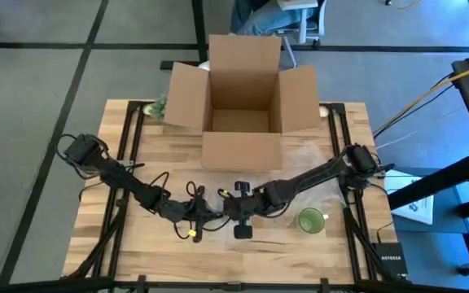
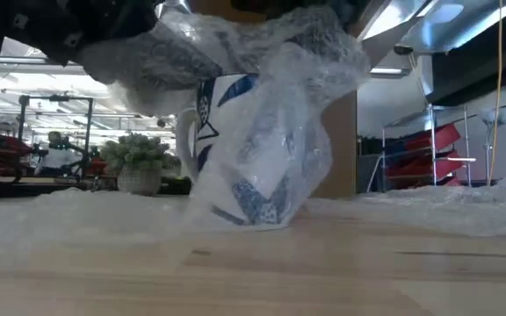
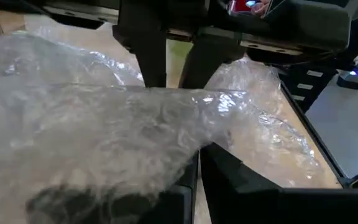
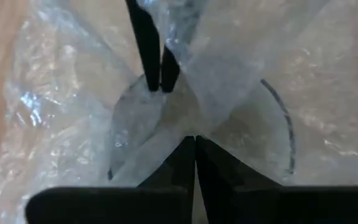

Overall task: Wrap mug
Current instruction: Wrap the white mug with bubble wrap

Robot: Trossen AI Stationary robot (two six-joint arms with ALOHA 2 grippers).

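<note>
A white mug with a blue pattern (image 2: 235, 149) stands upright on the table near its front edge, its base on the wood. Clear bubble wrap (image 2: 279, 79) is draped over and around it. In the right wrist view the mug's rim (image 4: 281, 118) shows through the wrap from above. My left gripper (image 1: 210, 213) and my right gripper (image 1: 236, 213) meet just above the mug, both shut on the wrap. The rest of the sheet (image 1: 304, 159) lies spread on the table toward the far right. My left gripper pinches the bubble wrap (image 3: 185, 134) between its two fingers, coming from the table's left. The wrap is bunched over the fingers and hides how many layers they have. It falls from there over the mug. My right gripper pinches a gathered fold of bubble wrap (image 4: 188, 127) between its fingertips, above the mug's mouth, pointing down and coming from the table's right. The wrap runs from the fingers down over the mug's sides. How many layers it has, I cannot tell.
An open cardboard box (image 1: 243, 98) stands at the table's far middle. A green mug (image 1: 310, 220) sits to the right of the grippers. A small potted plant (image 1: 157, 106) is beside the box's left flap. Bare wood lies at the front left.
</note>
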